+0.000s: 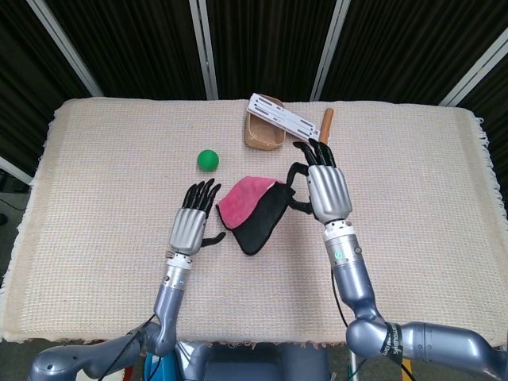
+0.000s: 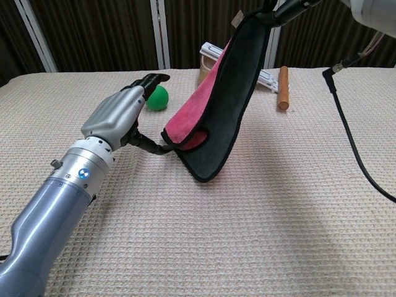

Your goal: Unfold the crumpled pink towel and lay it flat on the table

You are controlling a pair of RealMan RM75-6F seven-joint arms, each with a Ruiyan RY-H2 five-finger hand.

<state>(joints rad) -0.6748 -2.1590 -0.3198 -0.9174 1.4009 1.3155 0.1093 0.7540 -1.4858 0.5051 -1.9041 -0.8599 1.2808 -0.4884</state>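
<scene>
A cream woven cloth (image 1: 444, 198) covers the worktop, its fringe showing along the right edge. Toward the back sits a small tan bowl (image 1: 263, 135), and a white strip with dark markings (image 1: 286, 120) lies tilted across its rim. Just beside the strip's right end lies a wooden cylinder (image 1: 326, 125). A green ball (image 1: 208, 159) rests on the cloth, well left of the bowl. Dark curtains with pale uprights (image 1: 204, 48) stand behind.

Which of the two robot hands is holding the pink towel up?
The right robot hand: it grips the pink towel by its top corner. The left robot hand is only beside the lower edge, fingers apart.
</scene>
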